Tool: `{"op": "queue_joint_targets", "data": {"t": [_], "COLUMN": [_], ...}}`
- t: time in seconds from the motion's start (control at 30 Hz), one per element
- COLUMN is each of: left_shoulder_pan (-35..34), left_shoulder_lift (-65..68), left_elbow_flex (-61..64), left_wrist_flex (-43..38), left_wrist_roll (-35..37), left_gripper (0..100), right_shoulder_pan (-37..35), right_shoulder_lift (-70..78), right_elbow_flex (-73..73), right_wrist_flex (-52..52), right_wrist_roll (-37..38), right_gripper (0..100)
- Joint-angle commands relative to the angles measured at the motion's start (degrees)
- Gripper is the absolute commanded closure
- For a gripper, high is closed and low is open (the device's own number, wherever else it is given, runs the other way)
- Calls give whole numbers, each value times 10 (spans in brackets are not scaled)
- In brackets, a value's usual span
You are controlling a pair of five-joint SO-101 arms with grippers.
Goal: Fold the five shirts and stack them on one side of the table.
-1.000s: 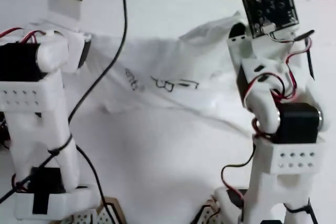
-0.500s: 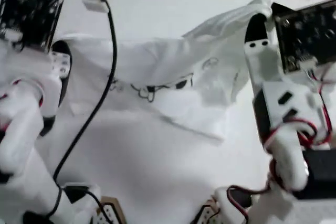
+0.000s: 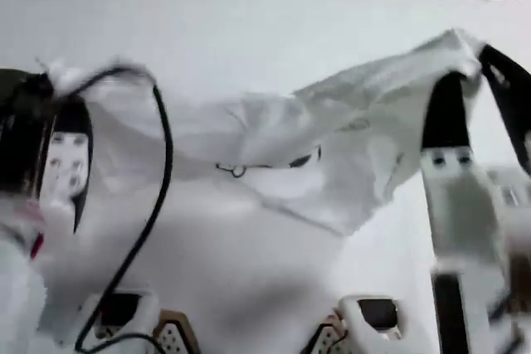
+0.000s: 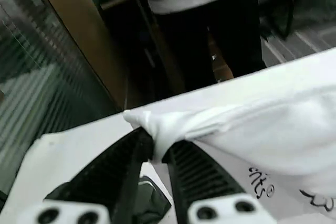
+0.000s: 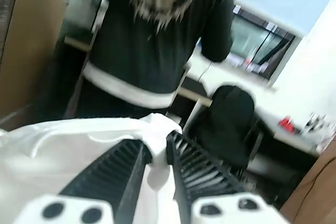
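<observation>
Over the last second both arms have swung up and apart, and the white cloth shirt with thin black print, which was already held stretched out between the two pincers, is now pulled out wider between them. The left pincer has drawn its corner out toward the left edge, and the right pincer has carried the other corner higher and farther right.

The left pincer is pressed together on a gathered fold of the shirt's edge, white cloth bulging out just past its ribbed black fingers. The right pincer pinches a similar tuft of cloth between its own ribbed fingers. From above, the shirt sags in a shallow arc from one held corner to the other, its right end higher than the middle. Its lower part drapes down to the tabletop near the arms' side, but whether it rests there or hangs just clear is hard to tell. The black print runs across the middle of the cloth. A black cable loops from the left arm down across the front of the shirt.
</observation>
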Motion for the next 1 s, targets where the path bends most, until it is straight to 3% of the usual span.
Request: {"op": "queue_joint_targets", "data": {"t": [0.0,0.47,0.73,0.97], "left_shoulder_pan": [0,0,3,4], "left_shoulder_lift": [-19,-18,-19,-18], "left_elbow_flex": [-1,127,317,458], "left_wrist_flex": [7,3,-80,-197], "left_wrist_roll": [3,0,0,-15], "left_gripper": [973,973,973,973], "right_shoulder_pan": [5,2,-37,-49], "right_shoulder_lift": [-6,1,15,17], "right_elbow_flex": [-56,-47,193,459], "right_wrist_flex": [15,32,-28,-218], "right_wrist_roll": [16,15,13,18], "right_gripper": [981,981,980,980]}}
